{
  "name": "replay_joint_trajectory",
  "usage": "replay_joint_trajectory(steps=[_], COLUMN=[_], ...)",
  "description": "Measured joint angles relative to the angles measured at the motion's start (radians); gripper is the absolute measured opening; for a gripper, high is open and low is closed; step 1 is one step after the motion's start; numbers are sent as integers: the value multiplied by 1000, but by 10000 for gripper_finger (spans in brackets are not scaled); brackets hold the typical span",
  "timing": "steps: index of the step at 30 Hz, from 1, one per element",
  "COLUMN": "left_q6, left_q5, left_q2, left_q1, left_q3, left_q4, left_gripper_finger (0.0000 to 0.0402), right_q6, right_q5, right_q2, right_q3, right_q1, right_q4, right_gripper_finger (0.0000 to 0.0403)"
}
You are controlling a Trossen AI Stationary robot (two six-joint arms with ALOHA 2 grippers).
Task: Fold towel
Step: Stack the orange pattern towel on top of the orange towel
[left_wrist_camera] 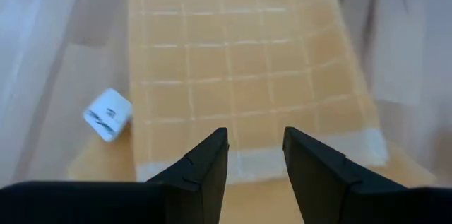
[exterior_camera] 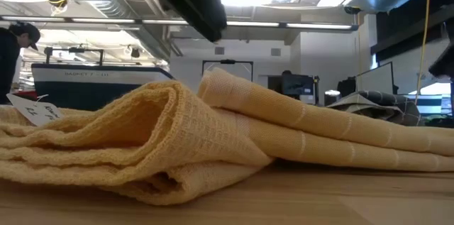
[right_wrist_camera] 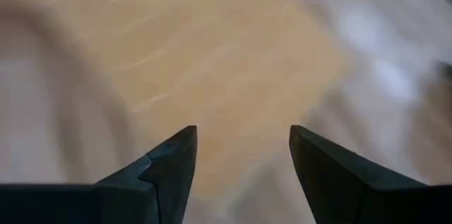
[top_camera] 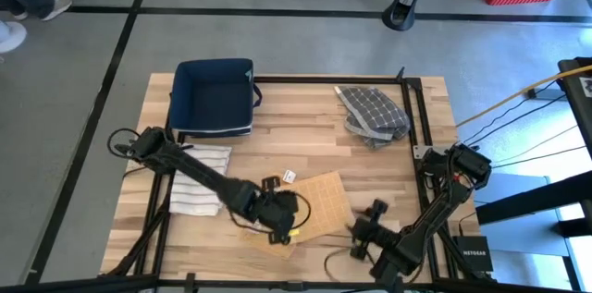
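Observation:
A yellow checked towel (top_camera: 319, 202) lies folded on the wooden table near its front edge. The low view shows the towel (exterior_camera: 213, 140) in several soft layers, with a white tag (exterior_camera: 32, 110) at its left. My left gripper (top_camera: 280, 225) hovers over the towel's near left part, open, with nothing between its fingers (left_wrist_camera: 256, 160). The towel (left_wrist_camera: 240, 61) and its tag (left_wrist_camera: 107, 114) lie beyond the fingertips. My right gripper (top_camera: 365, 228) stands by the towel's right edge, also open and empty (right_wrist_camera: 244, 160), with the towel (right_wrist_camera: 212, 61) blurred ahead of it.
A dark blue bin (top_camera: 215, 97) stands at the far left of the table. A white striped cloth (top_camera: 199, 179) lies at the left. A grey checked cloth (top_camera: 372, 113) is bunched at the far right. Black frame rails (top_camera: 412, 117) run along the table's edges.

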Motion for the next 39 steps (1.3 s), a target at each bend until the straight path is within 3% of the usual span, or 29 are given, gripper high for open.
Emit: replay_joint_trajectory(steps=[3, 7, 10, 16, 21, 24, 32, 39], left_q6=[15, 18, 17, 8, -15, -16, -41, -60], left_q5=[11, 61, 76, 76, 53, 16, -4, -4], left_q2=[17, 47, 56, 57, 56, 56, 56, 56], left_q1=[32, 32, 4, -57, -108, -133, -148, -148], left_q3=[0, 0, 0, 0, 0, 0, 0, 0], left_q4=[9, 6, 5, -35, -49, -43, -43, -39], left_gripper_finger=[131, 131, 131, 131, 131, 131, 131, 131], right_q6=[203, 201, 84, -154, -184, -181, -163, -218], right_q5=[24, -3, -75, -346, -524, -577, -589, -599], right_q2=[-43, -163, -266, -469, -587, -588, -512, -410], right_q3=[-1, -71, -170, -449, -661, -733, -766, -766], right_q1=[-1, -48, -126, -340, -437, -462, -467, -467], right_q4=[-191, -185, -31, 383, 733, 894, 931, 1150], right_gripper_finger=[227, 227, 227, 227, 227, 227, 227, 227])
